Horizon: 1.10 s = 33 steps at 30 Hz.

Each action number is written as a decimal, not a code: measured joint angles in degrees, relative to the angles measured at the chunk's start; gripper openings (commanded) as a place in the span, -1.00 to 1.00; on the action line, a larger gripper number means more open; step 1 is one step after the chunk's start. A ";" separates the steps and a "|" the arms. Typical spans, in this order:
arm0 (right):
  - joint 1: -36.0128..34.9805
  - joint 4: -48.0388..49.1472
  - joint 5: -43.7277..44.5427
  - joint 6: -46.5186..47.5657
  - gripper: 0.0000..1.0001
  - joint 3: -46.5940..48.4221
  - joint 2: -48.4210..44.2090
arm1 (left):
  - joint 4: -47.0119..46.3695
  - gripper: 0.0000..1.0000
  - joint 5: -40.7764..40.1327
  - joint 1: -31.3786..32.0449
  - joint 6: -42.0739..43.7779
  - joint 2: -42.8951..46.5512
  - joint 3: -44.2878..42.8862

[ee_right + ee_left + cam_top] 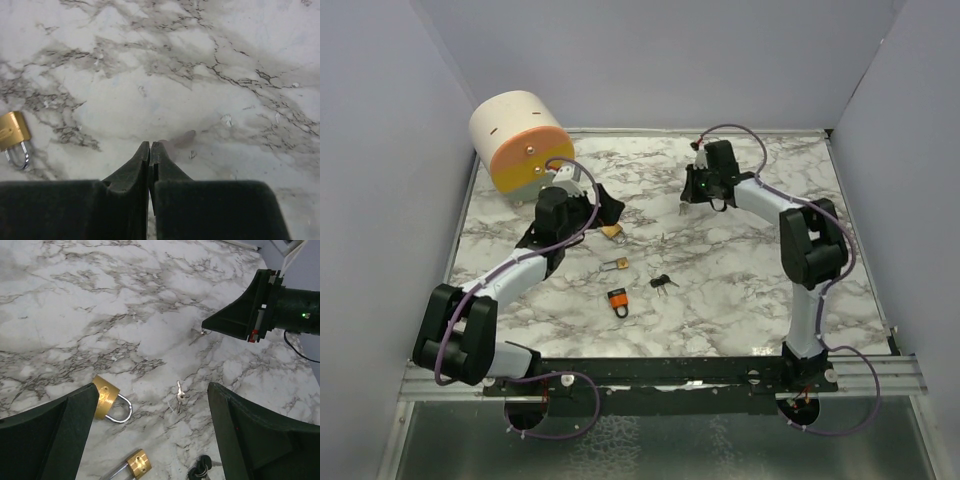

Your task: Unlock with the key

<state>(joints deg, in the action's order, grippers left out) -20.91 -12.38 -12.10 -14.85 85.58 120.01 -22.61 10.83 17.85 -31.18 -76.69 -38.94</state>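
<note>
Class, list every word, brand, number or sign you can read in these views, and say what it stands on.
No text can be read in any view.
Brass padlock: face blurred, no marking legible.
Orange padlock: too small to tell.

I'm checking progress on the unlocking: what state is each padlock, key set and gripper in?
left gripper: open, empty
right gripper: shut, tips down at the table; whether it grips anything is unclear
brass padlock: lying flat, shackle shut
long-shackle padlock: lying flat, shackle state unclear
orange padlock: lying flat, shackle looks shut
silver keys: lying loose
black keys: lying loose
</note>
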 measured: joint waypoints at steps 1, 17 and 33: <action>0.00 0.11 -0.37 0.87 -0.98 -1.55 -2.47 | -0.24 0.87 0.37 0.70 0.00 -0.74 -0.83; 0.00 2.51 -5.05 6.23 -0.98 -12.33 -26.51 | -4.57 0.77 4.20 8.46 2.67 -8.13 -5.84; -0.02 0.13 -11.87 3.45 -0.98 -12.46 -33.07 | -15.28 0.98 6.51 14.47 17.55 -13.55 -7.26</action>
<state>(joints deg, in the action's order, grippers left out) -20.93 -12.25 -23.97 -11.40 73.12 86.94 -37.89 17.34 32.32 -13.63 -90.24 -46.19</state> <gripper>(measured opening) 0.016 0.987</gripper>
